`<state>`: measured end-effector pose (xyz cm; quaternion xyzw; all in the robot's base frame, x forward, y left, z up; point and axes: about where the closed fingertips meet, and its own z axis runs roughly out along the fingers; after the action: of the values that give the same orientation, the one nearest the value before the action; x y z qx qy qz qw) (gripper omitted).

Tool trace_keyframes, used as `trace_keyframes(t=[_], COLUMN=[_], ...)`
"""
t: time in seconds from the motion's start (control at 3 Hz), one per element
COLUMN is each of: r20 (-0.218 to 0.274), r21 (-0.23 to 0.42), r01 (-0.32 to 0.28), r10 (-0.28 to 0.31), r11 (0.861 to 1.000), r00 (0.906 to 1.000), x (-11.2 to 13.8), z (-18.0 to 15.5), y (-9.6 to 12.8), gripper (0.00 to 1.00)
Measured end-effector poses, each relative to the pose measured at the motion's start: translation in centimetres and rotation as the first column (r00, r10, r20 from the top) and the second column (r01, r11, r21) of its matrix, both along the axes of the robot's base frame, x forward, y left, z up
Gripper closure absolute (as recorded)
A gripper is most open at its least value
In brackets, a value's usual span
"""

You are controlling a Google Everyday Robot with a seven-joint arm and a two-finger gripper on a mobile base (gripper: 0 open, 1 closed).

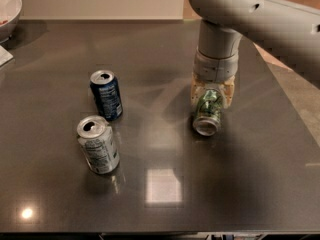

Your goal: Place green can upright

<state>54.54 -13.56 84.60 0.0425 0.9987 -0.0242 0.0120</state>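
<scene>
Green aluminium drink can (pixel 207 115), with pale whitish markings and silver ends, down on its side on the dark grey glossy table (pixel 250 184), right of centre in the camera view. Long axis roughly towards the camera, one silver end facing the table's near edge. Not upright, body resting on the tabletop.

Two-finger gripper (pixel 212 100) directly over the far half of the can, hanging from the bulky grey arm (pixel 250 14) coming in from the upper right. Pale cream fingers (pixel 196 91) drawn in narrow, one on each side of the can, still closing on it at table level.

Well apart to the left, standing upright: dark blue drink can with a silver top (pixel 106 95). Nearer the camera and near it, not touching: silver-white drink can with dark print (pixel 98 145), also upright, tab opening visible in its top. Both well away from the gripper and the green can.

At the far left corner, part of a round white bowl (pixel 7 9) on the table. Below it at the left edge, a corner of something flat and white (pixel 4 56), too little in view to name. Bright square reflection (pixel 162 186) on the tabletop towards the front edge, and a small round one at the lower left.
</scene>
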Motion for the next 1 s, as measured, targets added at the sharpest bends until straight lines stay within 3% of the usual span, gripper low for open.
trace_keyframes(t=[0.33,0.67,1.0], r20=[0.04,0.124,0.221], r21=[0.011,0.006,0.012], r01=[-0.076,-0.236,-0.397], r10=[0.075,0.234,0.385], r11=[0.997,0.972,0.918], r00=[0.9964,0.9644,0.8961], x=[0.3,0.9,1.2], z=[1.5,3.7,5.3], y=[0.6,1.4,2.0], gripper=[0.89,1.0,1.0])
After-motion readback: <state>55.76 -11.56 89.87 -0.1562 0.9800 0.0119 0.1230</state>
